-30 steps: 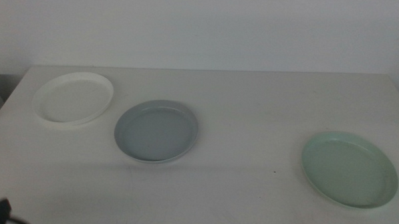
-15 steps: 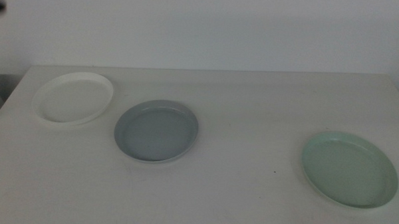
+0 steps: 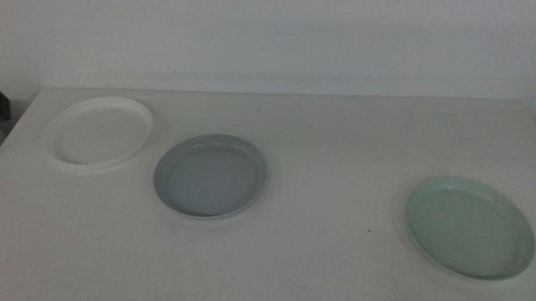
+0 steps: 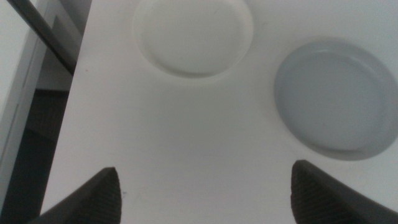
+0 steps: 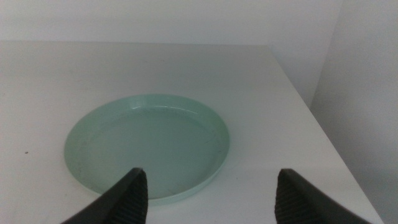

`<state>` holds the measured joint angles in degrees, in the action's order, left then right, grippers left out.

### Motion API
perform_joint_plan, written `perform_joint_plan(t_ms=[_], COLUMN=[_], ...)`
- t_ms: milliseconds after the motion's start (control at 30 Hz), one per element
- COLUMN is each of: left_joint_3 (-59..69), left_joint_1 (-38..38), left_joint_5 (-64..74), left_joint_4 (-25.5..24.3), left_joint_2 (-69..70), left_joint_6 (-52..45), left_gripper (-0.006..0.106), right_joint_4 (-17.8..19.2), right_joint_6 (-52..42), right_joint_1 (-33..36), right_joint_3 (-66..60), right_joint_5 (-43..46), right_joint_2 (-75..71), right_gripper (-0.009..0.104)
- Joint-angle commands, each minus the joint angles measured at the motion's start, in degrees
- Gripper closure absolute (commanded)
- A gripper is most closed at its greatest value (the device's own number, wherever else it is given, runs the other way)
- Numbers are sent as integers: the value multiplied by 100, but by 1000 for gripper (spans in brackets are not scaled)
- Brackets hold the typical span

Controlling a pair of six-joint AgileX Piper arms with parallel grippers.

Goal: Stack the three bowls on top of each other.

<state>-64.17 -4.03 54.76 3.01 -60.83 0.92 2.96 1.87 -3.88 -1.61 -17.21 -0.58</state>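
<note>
White bowl (image 4: 193, 37), grey bowl (image 4: 336, 99), green bowl (image 5: 148, 146) unstacked, both tools released, wrist and middle views.

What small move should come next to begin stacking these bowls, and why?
Probably lower the open left hand toward the white bowl. All three lie apart and unheld, the grey bowl sits beside it, while the right hand waits short of the mint bowl.

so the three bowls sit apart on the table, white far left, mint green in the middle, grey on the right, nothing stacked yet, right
Not quite: the colours are swapped. In the middle view the grey bowl is the one in the middle, beside the white bowl, and the mint green bowl sits on the right. The rest holds: all three lie apart on the table, nothing stacked.
</note>
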Motion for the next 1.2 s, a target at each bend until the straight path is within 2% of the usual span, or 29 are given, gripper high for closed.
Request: perform_joint_plan(t_ms=[0, 67, 200, 333, 400, 533, 667, 800, 967, 1167], left_joint_3=[-201, -201, -201, -228, -228, -228, -228, -240, -328, -592], left_joint_1=[7, 7, 7, 7, 7, 7, 60, 277, 648, 831], left_joint_5=[-355, -350, -355, -306, -336, -508, -841, -1428, -2276, -2500], left_joint_4=[33, 188, 1104, 1386, 1688, 2420, 3433, 4147, 4267, 4273], left_joint_2=[-80, -209, -556, -1098, -1478, -2224, -2954, -3594, -4212, -4868], left_joint_6=[75, 108, -92, -276, -374, -738, -1625, -2155, -2224, -2200], left_gripper=[-4, -4, -4, -4, -4, -4, -4, -4, -4, -4], right_joint_4=[32, 32, 32, 32, 32, 32, 32, 32, 32, 32], right_joint_6=[-52, -52, -52, -52, -52, -52, -52, -52, -52, -52], right_joint_1=[-42, -42, -42, -42, -42, -42, -42, -42, -42, -42], right_joint_3=[39, 39, 39, 39, 39, 39, 39, 39, 39, 39], right_joint_5=[475, 475, 475, 475, 475, 475, 475, 475, 475, 475], right_joint_2=[-155, -155, -155, -155, -155, -155, -155, -155, -155, -155], right_gripper=[43, 43, 43, 43, 43, 43, 43, 43, 43, 43])
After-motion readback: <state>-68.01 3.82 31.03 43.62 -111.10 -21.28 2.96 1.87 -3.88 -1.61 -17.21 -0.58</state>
